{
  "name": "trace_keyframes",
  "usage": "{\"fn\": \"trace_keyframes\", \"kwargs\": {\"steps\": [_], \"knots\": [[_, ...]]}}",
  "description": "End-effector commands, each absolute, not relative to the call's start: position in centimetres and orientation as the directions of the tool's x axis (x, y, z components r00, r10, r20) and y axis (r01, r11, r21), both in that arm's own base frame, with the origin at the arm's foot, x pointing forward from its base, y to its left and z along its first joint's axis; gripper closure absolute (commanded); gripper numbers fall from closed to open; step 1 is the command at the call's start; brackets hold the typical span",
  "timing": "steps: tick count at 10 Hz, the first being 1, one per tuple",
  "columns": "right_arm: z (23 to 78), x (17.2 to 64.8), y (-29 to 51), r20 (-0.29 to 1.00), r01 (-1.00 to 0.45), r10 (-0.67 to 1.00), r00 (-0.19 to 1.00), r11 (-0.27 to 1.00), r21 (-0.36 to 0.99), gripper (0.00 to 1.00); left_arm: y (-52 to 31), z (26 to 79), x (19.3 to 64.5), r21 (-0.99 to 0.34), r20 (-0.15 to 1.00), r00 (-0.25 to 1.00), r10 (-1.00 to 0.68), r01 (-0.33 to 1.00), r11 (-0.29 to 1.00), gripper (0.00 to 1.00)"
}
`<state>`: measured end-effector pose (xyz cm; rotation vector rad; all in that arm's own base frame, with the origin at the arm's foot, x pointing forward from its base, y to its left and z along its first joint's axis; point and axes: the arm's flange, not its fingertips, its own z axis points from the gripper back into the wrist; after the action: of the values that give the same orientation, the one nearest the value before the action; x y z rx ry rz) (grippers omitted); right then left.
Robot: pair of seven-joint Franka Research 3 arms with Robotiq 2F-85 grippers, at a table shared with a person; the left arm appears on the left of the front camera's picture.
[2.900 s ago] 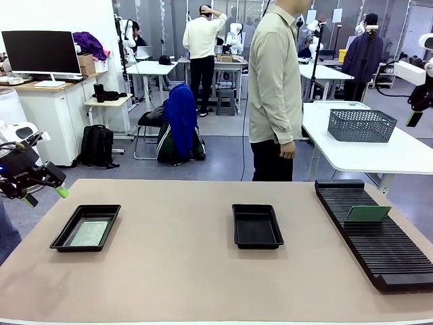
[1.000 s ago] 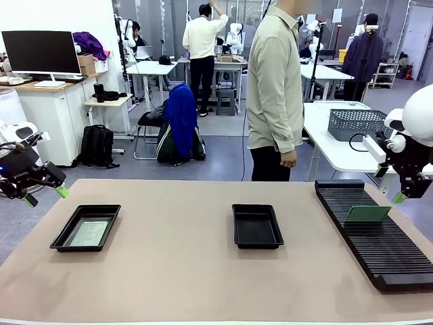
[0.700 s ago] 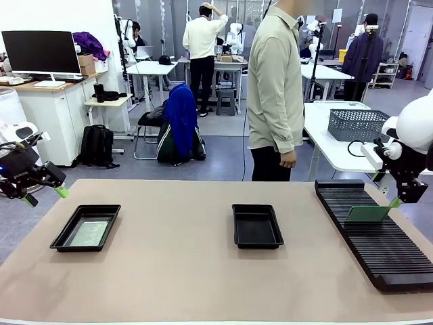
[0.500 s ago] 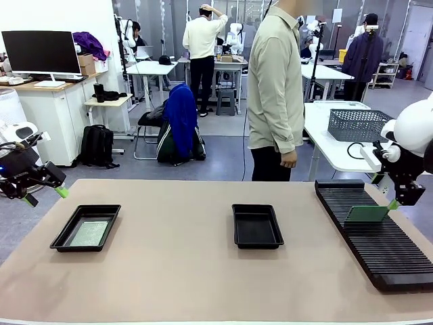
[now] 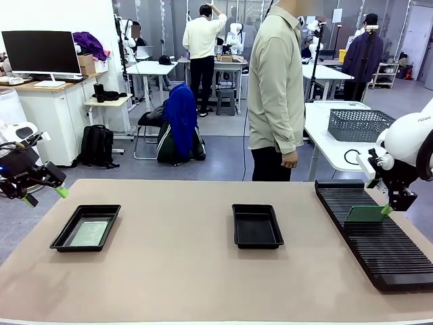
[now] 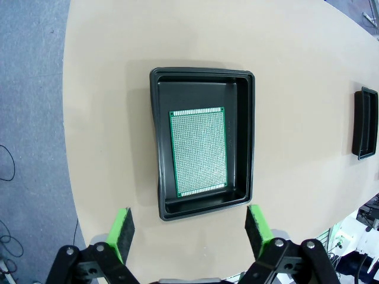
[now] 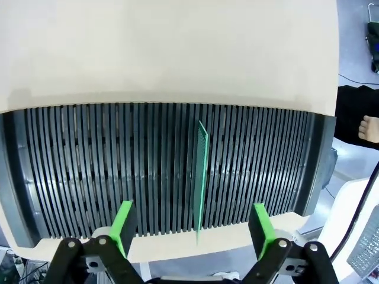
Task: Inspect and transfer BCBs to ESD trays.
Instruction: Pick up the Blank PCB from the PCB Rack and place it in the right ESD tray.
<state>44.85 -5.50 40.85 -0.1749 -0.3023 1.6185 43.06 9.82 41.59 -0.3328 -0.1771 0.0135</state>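
Note:
One BCB (image 5: 366,214) stands on edge in a slot of the long black ribbed rack (image 5: 379,244). My right gripper (image 5: 393,205) hangs open just above its right end. In the right wrist view that board (image 7: 201,171) shows edge-on, in line between the spread green pads (image 7: 123,228). Another BCB (image 5: 89,233) lies flat in the left ESD tray (image 5: 67,230). The middle ESD tray (image 5: 257,225) holds nothing. My left gripper (image 5: 45,196) is open, off the table's left edge. In the left wrist view it (image 6: 189,234) hovers above the tray (image 6: 204,72) and board (image 6: 198,152).
A person (image 5: 274,88) stands at the far side of the table, hands down. The second tray (image 6: 365,122) shows at the left wrist view's right edge. A white table with a grey basket (image 5: 360,125) stands behind the rack.
My right arm has come down and leftward to the standing board in the rack, staying open. The left arm, trays and boards have not moved.

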Motion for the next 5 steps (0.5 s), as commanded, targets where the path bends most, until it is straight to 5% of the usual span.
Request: {"fn": "trace_keyframes", "kwargs": {"steps": [1,5], "knots": [[39.5,45.3,-6.1,0.08,-0.941,0.991,-0.104,-0.072,-0.332,0.0,9.9,41.5,43.2,-0.327,0.18,0.983,0.045,0.017,0.945,0.0],[37.7,46.8,-6.6,0.098,-0.951,0.99,-0.102,-0.068,-0.3,0.0,9.9,41.5,43.2,-0.327,0.18,0.983,0.045,0.017,0.945,0.0]]}}
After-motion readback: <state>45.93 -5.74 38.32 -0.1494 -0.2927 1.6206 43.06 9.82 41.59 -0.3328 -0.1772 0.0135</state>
